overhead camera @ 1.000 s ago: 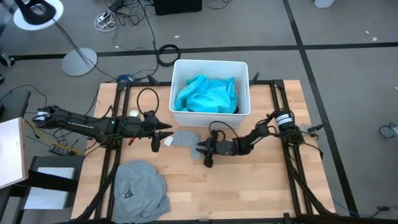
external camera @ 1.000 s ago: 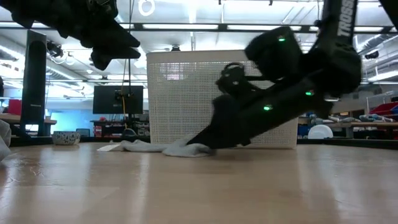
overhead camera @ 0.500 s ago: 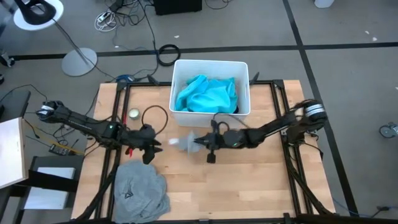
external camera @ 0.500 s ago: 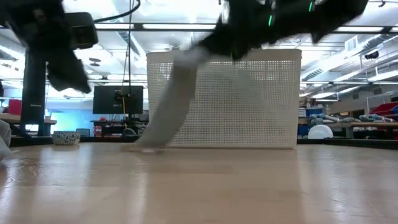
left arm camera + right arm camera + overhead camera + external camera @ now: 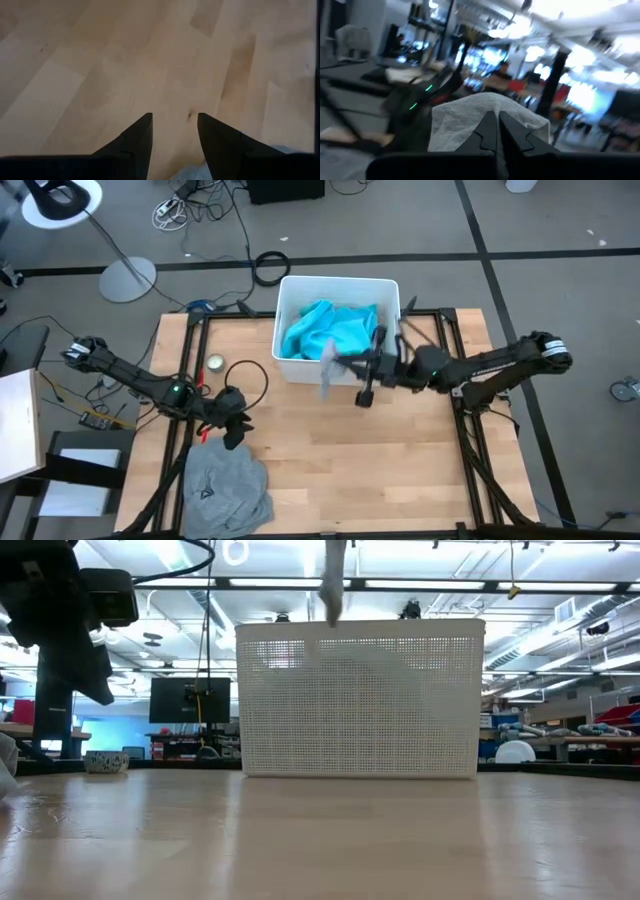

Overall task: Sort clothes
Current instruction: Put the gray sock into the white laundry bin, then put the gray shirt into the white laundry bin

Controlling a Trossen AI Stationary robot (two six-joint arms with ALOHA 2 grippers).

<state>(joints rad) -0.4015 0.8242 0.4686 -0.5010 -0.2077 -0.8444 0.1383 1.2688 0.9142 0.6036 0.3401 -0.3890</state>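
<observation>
at the left of the worktop point(image 5: 400, 470) we see the grey shirt point(image 5: 225, 488) lying in a crumpled heap near the front edge; just above it hangs the left claw point(image 5: 232, 430), its two fingers point(image 5: 135, 140) parted with nothing between them, only bare wood and a sliver of pale cloth at the edge of its wrist view; a small round tin point(image 5: 214, 362) sits near that arm; moving right, the white bin point(image 5: 290, 365) stands at the back middle of the worktop with the turquoise garment point(image 5: 335, 330) bundled inside it; at the bin's front wall the right claw point(image 5: 345, 363) is pinched tight on a grey sock point(image 5: 328, 368), which hangs limp below the fingers and clear of the wood; in the low view the sock point(image 5: 333, 580) dangles above the bin's rim; we judge the sock light, soft and floppy, so it will swing and drape rather than hold shape; a pinch on a gathered fold near one end seems enough; the shirt looks bulkier and would call for a grip on a thick bunch of cloth, since a thin edge could slip out.
</observation>
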